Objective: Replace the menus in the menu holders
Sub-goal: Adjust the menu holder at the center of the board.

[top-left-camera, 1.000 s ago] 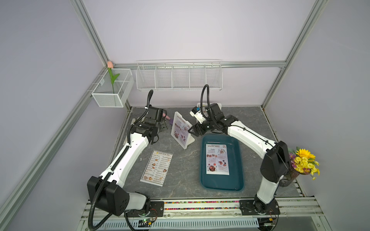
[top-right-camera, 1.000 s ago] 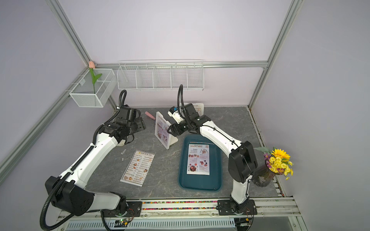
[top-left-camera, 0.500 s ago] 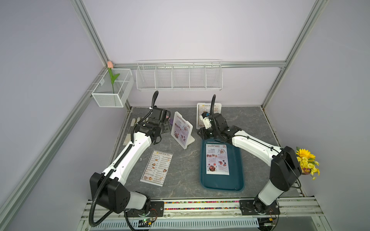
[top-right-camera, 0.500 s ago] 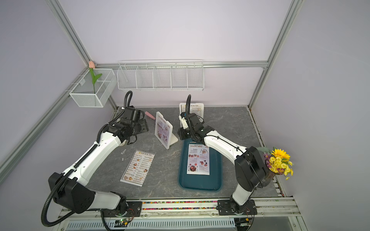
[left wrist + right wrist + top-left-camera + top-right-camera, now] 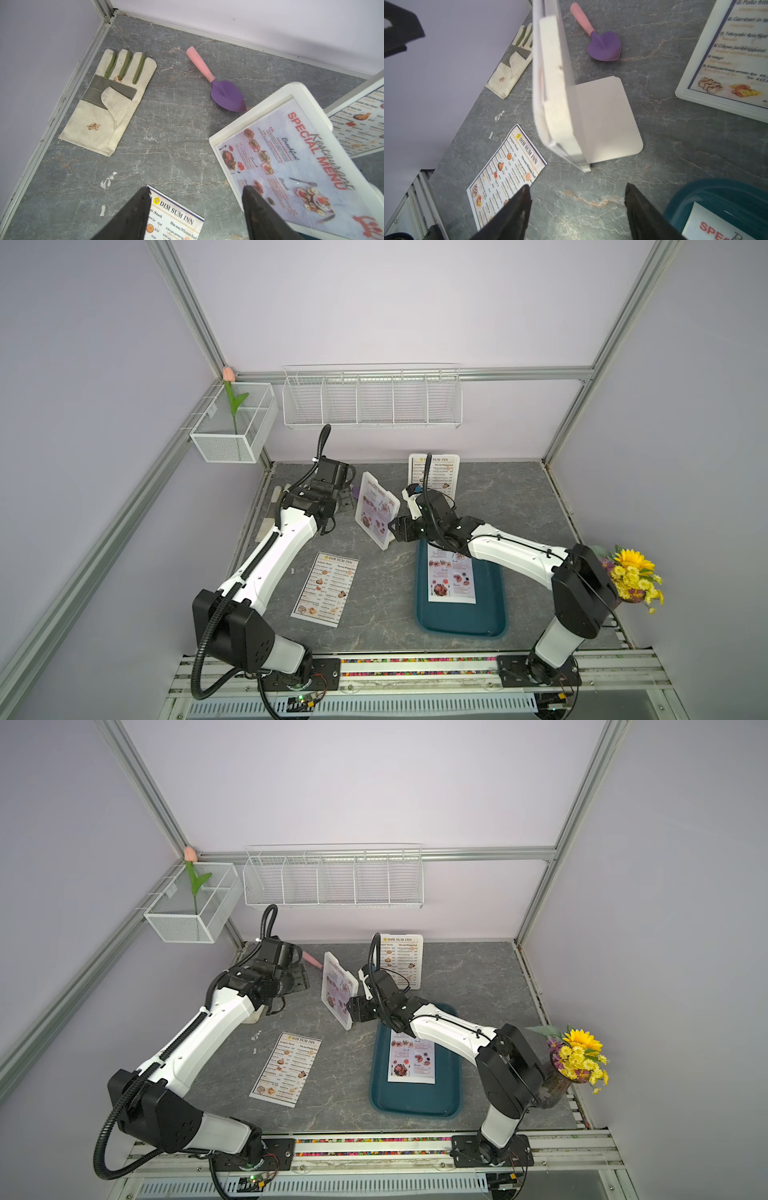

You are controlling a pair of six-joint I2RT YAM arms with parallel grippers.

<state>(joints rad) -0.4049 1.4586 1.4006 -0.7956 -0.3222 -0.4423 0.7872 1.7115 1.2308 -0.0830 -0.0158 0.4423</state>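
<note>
Now my left end effector (image 5: 195,188) and right end effector (image 5: 577,185) both gape empty, flanking the standing holder (image 5: 377,510), probably to swap its sheet (image 5: 291,166) for the Dim Sum menu (image 5: 326,589).

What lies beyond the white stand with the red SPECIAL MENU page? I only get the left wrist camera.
Observer: A dark teal tray lies flat on the table there, with a second SPECIAL MENU sheet inside it.
Operator: Is the other arm holding anything?
Observer: No. The right gripper is open with nothing between its fingers, and it points at the back of that menu holder.
Operator: Any decoration around?
Observer: Yes, a bunch of yellow flowers stands at the table edge on the robot's right.
</note>
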